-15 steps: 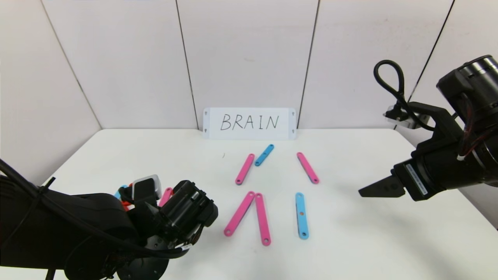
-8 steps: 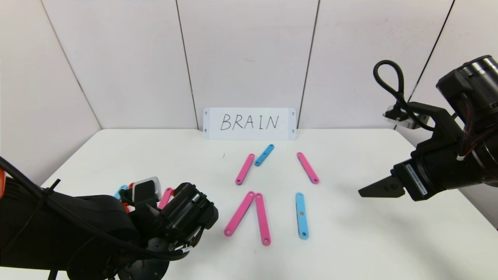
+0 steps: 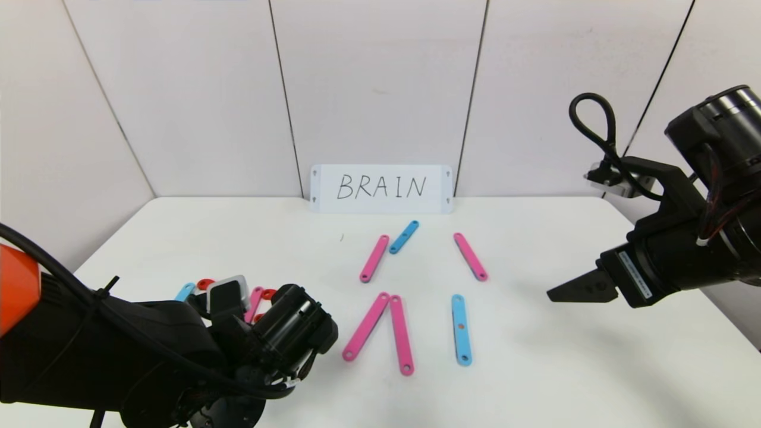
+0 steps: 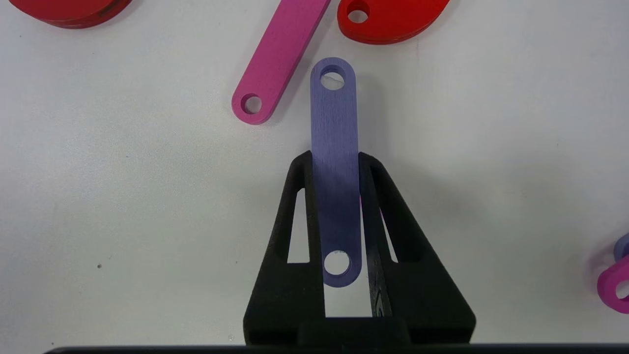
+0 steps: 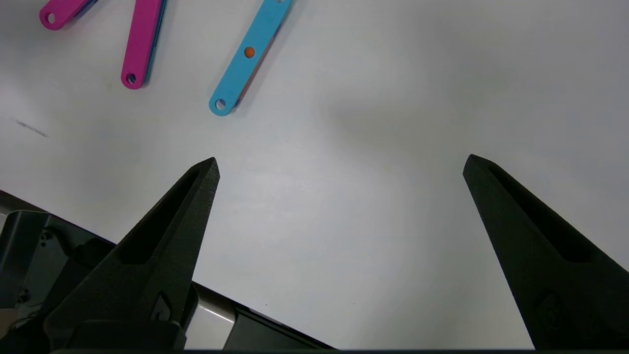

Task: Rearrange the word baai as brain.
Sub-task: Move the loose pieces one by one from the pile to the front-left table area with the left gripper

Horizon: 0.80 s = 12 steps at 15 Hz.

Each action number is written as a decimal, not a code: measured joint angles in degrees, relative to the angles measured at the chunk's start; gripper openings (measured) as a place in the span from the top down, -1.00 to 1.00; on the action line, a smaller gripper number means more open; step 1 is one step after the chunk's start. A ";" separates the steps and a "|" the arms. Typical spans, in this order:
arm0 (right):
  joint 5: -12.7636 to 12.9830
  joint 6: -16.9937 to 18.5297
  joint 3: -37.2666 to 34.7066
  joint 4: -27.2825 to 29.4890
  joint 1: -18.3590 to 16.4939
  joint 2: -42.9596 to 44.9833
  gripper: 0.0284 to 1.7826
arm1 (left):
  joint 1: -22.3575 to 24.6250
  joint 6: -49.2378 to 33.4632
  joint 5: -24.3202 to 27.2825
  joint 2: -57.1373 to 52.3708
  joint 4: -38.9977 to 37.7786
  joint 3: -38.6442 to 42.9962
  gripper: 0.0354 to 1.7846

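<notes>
The left gripper [image 4: 334, 162] is clamped on a purple strip [image 4: 334, 147], held between both fingers [image 4: 295, 196] just above the table [image 4: 123, 196]. Beside its far end lie a pink strip [image 4: 277, 59] and a red curve [image 4: 393, 19]; a second red piece [image 4: 69, 10] sits upper left, perhaps stacked. In the head view, lower left, the arm hides most of these. Pink strips [image 3: 374, 258] and blue strips [image 3: 461, 329] lie mid-frame, the card [image 3: 381, 188] behind against the wall. The right gripper [image 5: 339, 164] hovers wide open, empty, at right

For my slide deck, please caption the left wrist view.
Left tool shut on a purple strip beside a pink strip.
</notes>
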<state>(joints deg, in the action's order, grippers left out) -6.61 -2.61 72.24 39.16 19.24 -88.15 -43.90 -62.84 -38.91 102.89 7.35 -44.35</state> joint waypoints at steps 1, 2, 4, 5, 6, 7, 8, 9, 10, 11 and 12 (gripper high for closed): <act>-0.02 0.00 0.00 0.00 0.00 -0.05 -0.95 | 0.00 0.00 0.05 0.17 -0.07 0.00 0.72; 0.00 0.00 0.00 0.00 0.00 -0.09 -0.95 | 0.02 0.09 0.02 0.28 -0.09 0.00 0.72; 0.02 0.00 0.00 0.00 -0.02 -0.11 -0.95 | 0.13 0.13 0.05 0.45 -0.11 -0.02 0.72; 0.00 0.00 0.00 0.00 -0.02 -0.13 -0.95 | 0.22 0.11 0.05 0.61 -0.16 -0.02 0.72; 0.00 0.00 0.00 0.00 -0.02 -0.18 -0.95 | 0.35 -0.05 0.00 0.87 -0.20 -0.02 0.72; 0.00 0.00 0.00 0.00 -0.02 -0.22 -0.95 | 0.46 -0.41 -0.04 1.27 -0.20 -0.05 0.72; -0.02 0.00 0.00 0.00 -0.02 -0.29 -0.95 | 0.60 -0.69 -0.11 1.68 -0.20 -0.07 0.72; 0.00 0.00 0.00 0.00 -0.02 -0.30 -0.95 | 0.79 -0.68 -0.11 2.02 -0.27 -0.16 0.72; -0.02 0.00 0.00 0.00 -0.02 -0.30 -0.95 | 1.04 -0.59 -0.11 2.35 -0.28 -0.29 0.72; -0.02 0.00 0.00 0.00 -0.02 -0.30 -0.95 | 1.23 -0.49 -0.13 2.57 -0.28 -0.38 0.72; 0.00 0.00 0.00 0.00 -0.02 -0.30 -0.95 | 1.29 -0.33 -0.09 2.76 -0.28 -0.44 0.72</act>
<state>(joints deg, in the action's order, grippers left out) -6.61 -2.61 72.24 39.16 19.21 -88.45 -42.61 -63.17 -39.00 105.64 7.07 -44.79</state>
